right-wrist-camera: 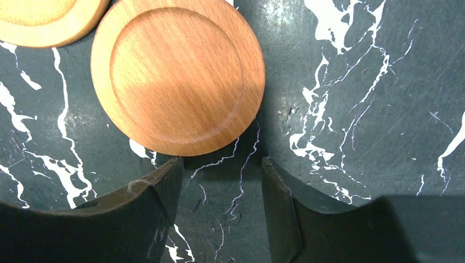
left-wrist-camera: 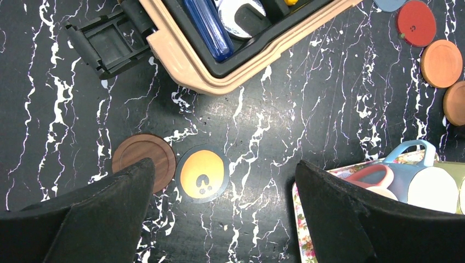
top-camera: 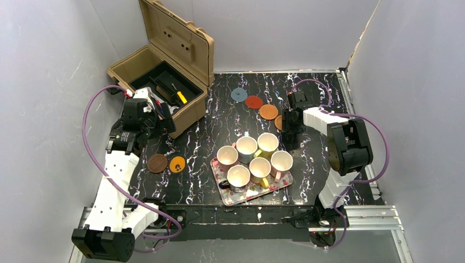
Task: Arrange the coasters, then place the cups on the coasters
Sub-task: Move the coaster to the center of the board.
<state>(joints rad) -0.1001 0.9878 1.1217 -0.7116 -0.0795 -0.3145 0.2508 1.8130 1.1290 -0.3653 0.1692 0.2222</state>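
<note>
Four coasters run in a diagonal row at the back: blue-grey (top-camera: 238, 95), red (top-camera: 253, 102), orange (top-camera: 268, 112) and a wooden one (top-camera: 279, 122) half hidden by my right gripper (top-camera: 289, 134). In the right wrist view that wooden coaster (right-wrist-camera: 178, 82) lies flat just beyond the open right gripper (right-wrist-camera: 221, 164), with only bare table between the fingers. A dark brown coaster (left-wrist-camera: 140, 153) and a yellow-orange coaster (left-wrist-camera: 202, 172) lie side by side under my wide-open left gripper (left-wrist-camera: 225, 167), which hangs above them and holds nothing. Several cups (top-camera: 260, 167) stand on the floral tray (top-camera: 252, 193).
An open tan toolbox (top-camera: 164, 71) with tools inside stands at the back left, close to the left arm. Its black latch (left-wrist-camera: 107, 41) sticks out onto the table. White walls close in both sides. The tray's edge (left-wrist-camera: 307, 230) lies by the left gripper's right finger.
</note>
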